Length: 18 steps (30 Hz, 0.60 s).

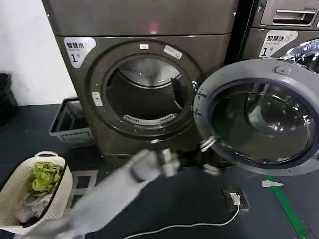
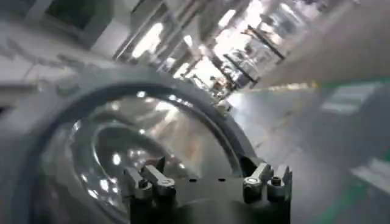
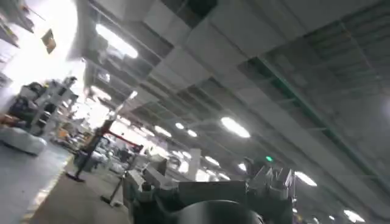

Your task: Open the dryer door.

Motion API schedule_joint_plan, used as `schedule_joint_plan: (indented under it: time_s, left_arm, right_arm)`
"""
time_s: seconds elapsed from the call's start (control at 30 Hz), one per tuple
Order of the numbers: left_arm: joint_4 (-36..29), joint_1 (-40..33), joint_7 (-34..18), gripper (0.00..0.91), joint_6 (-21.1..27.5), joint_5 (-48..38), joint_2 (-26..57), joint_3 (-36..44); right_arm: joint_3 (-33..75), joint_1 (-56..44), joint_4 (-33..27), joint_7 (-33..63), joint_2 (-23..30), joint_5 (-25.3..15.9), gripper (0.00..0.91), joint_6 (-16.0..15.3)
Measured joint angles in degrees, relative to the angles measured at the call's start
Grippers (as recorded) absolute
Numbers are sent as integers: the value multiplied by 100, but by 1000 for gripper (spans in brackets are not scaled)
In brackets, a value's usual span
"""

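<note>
Dark workshop floor [image 1: 199, 199], a bronze-grey dryer [image 1: 144, 74] against a white wall, and a second machine [image 1: 284, 25] close on its right.

Left gripper [image 2: 207, 182] spread wide, nothing between its fingers [image 2: 149, 181], hanging low just before the dryer door [image 1: 259, 117]. In the left wrist view, tips pointed at the door's grey inner face and tinted glass, near it, with contact not discernible. Door wide open, hinged on the right, inner face turned outward, its far edge overlapping the neighbouring machine's front. Drum mouth [image 1: 147, 94] fully exposed. Task to all appearances done.

Likely trouble from here: a careless withdrawal, with a spread finger catching the rim or the latch [image 1: 207, 144] and nudging the door back toward the drum. Also possible: a push the other way, knocking the door against the neighbouring machine. Loose cable [image 1: 199, 224] and plug on the floor below, out of the gripper's way for now.

Left arm [image 1: 114, 191] stretched from lower left up toward the door's lower edge, forearm nearly straight, heavily blurred. Right gripper [image 3: 210, 182] parked elsewhere, fingers apart and empty, aimed up at the ceiling lights.

Off to the left, a cream laundry basket [image 1: 12, 199] with green cloth inside, and a grey crate [image 1: 70, 122] beside the dryer.
</note>
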Motion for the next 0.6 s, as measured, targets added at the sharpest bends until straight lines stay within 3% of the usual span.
schedule_joint_plan:
  time_s: [0.23, 0.4, 0.5, 0.6]
  left_arm:
    - [-1106, 332, 129, 907, -1076, 940, 1757, -381]
    - [-1490, 644, 850, 907, -1960, 1480, 2790, -924]
    - [-1618, 946, 984, 907, -2518, 2123, 3387, -1423]
    - [-1616, 1398, 987, 907, -2530, 2740, 3980, -2236]
  right_arm:
    - [-314, 167, -106, -78, -128, -69, 907, 202]
    - [-459, 259, -119, -106, -186, -158, 907, 213]
    - [-545, 313, -127, -179, -238, -149, 907, 227]
    - [-604, 375, -145, -259, -289, -136, 907, 232]
